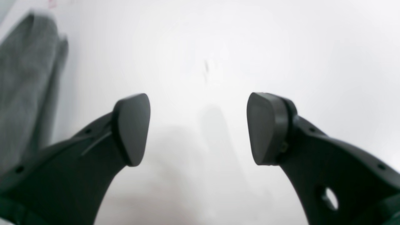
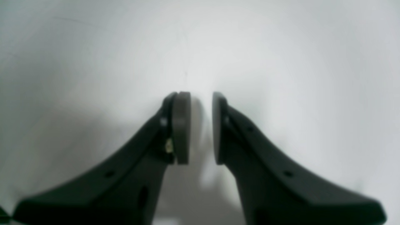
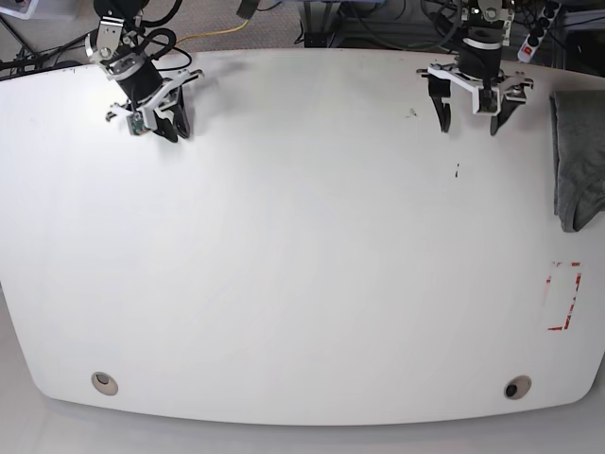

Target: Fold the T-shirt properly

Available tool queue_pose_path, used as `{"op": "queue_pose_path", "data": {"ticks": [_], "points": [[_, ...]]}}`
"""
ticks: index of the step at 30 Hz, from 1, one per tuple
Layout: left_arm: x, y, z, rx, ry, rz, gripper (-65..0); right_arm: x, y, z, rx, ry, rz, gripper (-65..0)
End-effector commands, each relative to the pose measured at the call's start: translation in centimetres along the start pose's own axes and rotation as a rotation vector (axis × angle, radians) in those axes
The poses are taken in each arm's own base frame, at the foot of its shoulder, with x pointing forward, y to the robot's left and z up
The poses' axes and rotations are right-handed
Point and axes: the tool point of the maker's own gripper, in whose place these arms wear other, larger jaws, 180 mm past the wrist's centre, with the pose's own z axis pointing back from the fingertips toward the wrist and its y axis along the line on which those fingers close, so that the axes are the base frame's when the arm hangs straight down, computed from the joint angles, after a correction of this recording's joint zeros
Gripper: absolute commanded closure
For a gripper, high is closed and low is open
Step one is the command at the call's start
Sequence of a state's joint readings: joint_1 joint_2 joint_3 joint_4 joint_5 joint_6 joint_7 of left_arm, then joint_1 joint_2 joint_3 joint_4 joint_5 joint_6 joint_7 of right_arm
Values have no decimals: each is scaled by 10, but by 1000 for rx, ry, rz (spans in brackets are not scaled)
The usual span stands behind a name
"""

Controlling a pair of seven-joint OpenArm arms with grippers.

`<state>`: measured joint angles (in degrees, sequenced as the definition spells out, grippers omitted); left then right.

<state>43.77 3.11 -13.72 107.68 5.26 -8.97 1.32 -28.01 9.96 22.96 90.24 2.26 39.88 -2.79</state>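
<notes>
The soft heather-grey knit T-shirt [image 3: 575,156] lies bunched at the smooth white table's [image 3: 302,284] edge. The matte black left gripper [image 1: 198,128] stands spread; the right gripper [image 2: 201,128] nearly closed, pinching nothing.

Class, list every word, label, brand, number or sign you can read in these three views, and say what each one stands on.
None can be read.
The red rectangle outline on the white table is a mark, not text.
The small dark specks are too small to read.
The T-shirt shows no print.
</notes>
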Motion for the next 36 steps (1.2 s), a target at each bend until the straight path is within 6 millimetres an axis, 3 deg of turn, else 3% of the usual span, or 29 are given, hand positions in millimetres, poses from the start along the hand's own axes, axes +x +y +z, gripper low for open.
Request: {"op": "queue_pose_path", "data": {"ticks": [1,7,14,21,29,33,36], "points": [[3,-11,19,-19,-8,15,-453,10,0,17,3,-51,-16,-109],[-44,-34,69,-82,162,35,-451,-28,25,59,27,50,-61,-109],[-87,-39,115,-93,331,40,-451,-75,60,106,26,177,-163,-109],[-165,-42,132,-112,586,44,-451,-130,86,143,28,328,-275,-109],[-256,-39,126,-132,785,47,-451,-191,109,147,55,461,-401,-109],[-286,-44,124,-134,862,72,-451,-211,109,131,57,489,-437,-109],[-297,-48,112,-134,884,88,-451,-227,111,115,74,539,-409,-109]]}}
